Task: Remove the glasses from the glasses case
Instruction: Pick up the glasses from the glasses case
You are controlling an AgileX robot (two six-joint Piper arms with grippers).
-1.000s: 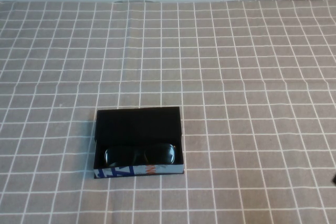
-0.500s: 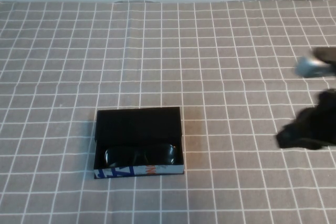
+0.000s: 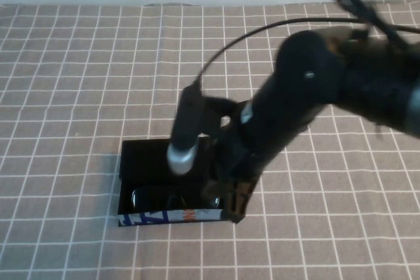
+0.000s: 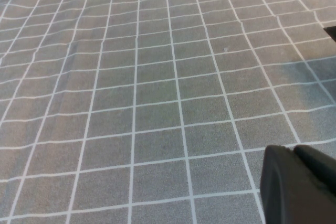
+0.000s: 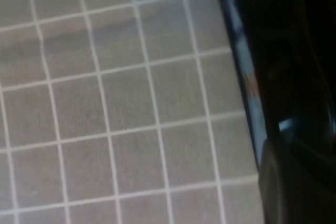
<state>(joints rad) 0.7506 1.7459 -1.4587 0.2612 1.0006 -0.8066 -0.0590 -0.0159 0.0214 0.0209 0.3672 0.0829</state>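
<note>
Black against the grey checked tablecloth [image 3: 79, 63], the glasses case [image 3: 141, 162] lies open near the front of the table, left of centre, its flap lid laid back and its blue, white and orange front edge [image 3: 172, 216] facing the robot. The glasses [image 3: 149, 197] sit inside it, just behind that printed edge; only the left lens shows clearly, the rest being covered by the right arm.

The right gripper [image 3: 235, 202] hangs over the right end of the case, at or just above its front right corner. Whether its fingers are spread or closed cannot be told, since motion blur and dark-on-dark hide them. In the right wrist view the printed edge [image 5: 247, 90] and a glossy dark surface beyond it fill one side, so the tool looks low and close. The left gripper [image 4: 299, 187] is parked over bare cloth, well apart from the case; it is closed.

The step in hand appears to be the reach into the case. To do it well, the gripper should probably come down inside the walls, pinch the frame at the bridge or a rim rather than a lens, and lift straight up so the light case is not dragged along.
</note>
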